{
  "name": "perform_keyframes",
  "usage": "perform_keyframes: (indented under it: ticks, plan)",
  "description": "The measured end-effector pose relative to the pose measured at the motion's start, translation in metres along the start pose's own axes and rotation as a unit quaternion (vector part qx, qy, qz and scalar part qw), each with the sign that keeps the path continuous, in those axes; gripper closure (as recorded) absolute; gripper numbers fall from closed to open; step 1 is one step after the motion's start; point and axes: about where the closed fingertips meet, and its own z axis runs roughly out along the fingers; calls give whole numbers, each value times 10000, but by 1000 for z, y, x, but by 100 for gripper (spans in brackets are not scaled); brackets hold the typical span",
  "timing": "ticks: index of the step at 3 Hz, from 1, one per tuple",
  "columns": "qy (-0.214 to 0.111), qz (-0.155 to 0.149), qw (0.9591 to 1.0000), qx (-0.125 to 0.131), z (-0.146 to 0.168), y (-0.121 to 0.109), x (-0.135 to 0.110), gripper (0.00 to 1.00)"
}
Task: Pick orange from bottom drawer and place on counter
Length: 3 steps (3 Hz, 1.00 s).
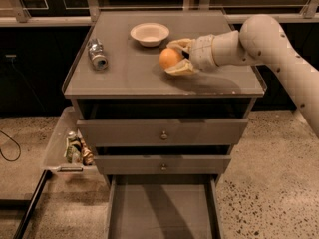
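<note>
**Orange point(169, 59) at the counter point(124, 78), release yet to come**

Placement is the step in hand, by my reading. The counter, the flat top of the drawer cabinet, fills the middle of the view. Below it the two upper drawers point(162, 132) are closed. The bottom drawer point(162, 208) stands pulled out toward the camera with nothing visible in it. The arm point(279, 39) reaches in from the right across the counter's right half. At its end the gripper point(170, 58) has its two fingers closed around the orange, one on the far side and one on the near side.

The orange is low over the middle of the counter, just in front of a cream bowl point(149, 33) and well to the right of a can point(97, 55) lying on its side. Whether the fruit rests on the surface or hangs just above it I cannot tell. The near finger looks to be at or very close to the top.

Next move, as I judge it: lower until the orange bears on the counter, spread the fingers, then draw back to the right without nudging it. A round fruit may roll toward the bowl or the front edge.
</note>
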Motion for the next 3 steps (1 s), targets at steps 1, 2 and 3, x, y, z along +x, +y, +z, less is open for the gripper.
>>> perform_keyframes:
  ticks: [1, 2, 3]
  plan:
    - [6, 7, 10000, 4, 0, 1, 1, 82]
    - [6, 7, 10000, 3, 0, 1, 1, 57]
    - [6, 7, 10000, 3, 0, 1, 1, 34]
